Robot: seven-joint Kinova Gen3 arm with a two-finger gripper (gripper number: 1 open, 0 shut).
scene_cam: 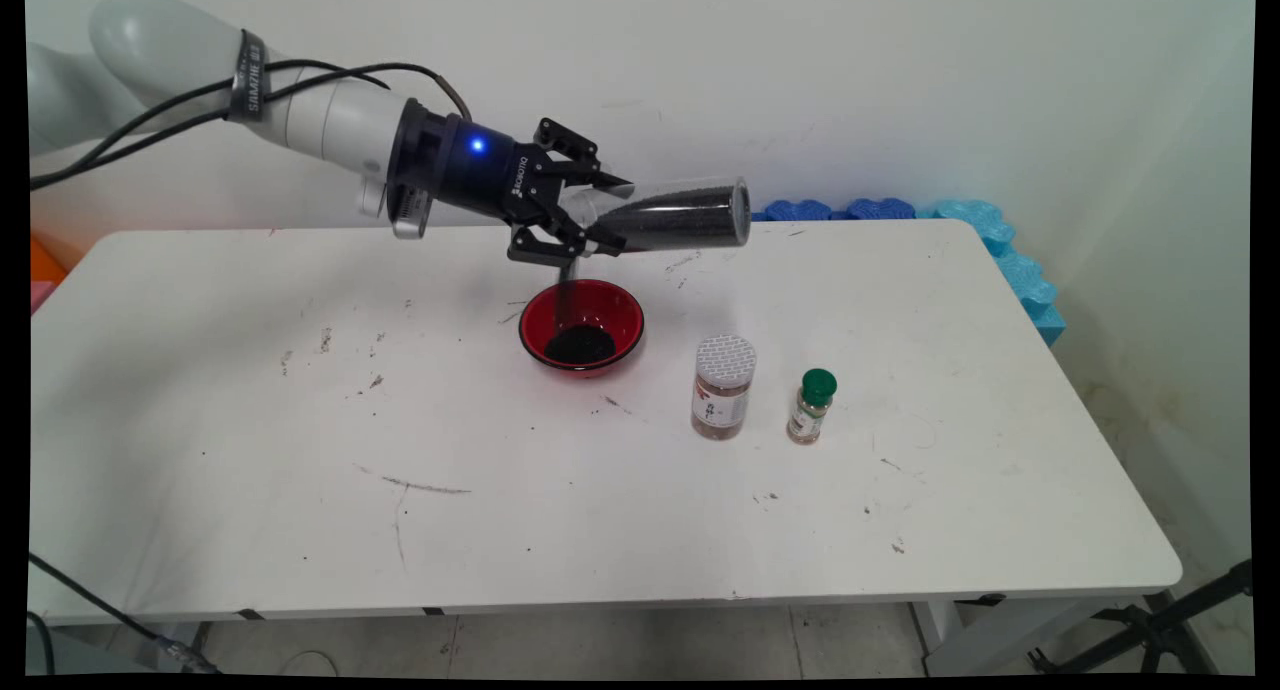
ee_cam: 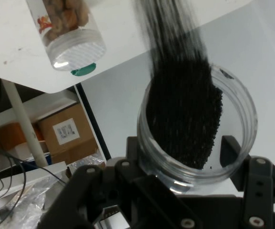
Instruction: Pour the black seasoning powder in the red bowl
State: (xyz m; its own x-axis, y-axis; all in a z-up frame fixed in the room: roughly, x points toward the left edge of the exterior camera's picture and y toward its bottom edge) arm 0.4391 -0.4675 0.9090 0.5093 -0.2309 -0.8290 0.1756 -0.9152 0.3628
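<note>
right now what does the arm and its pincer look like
Rounded glossy white arm links end in a black wrist with a glowing blue light. Black cables run along it under a lettered black strap. The black two-finger pincer has jointed linkages with small white lettering.

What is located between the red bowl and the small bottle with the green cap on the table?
In the main view, a jar with a white lid stands between the red bowl and the green-capped bottle, touching neither.

Bowl [scene_cam: 581, 327] near bench [scene_cam: 300, 450] centre; jar [scene_cam: 722, 386] to its right, small bottle [scene_cam: 811, 406] right of jar; tilted container [scene_cam: 680, 215] in end effector [scene_cam: 608, 213] above and behind bowl.
</note>
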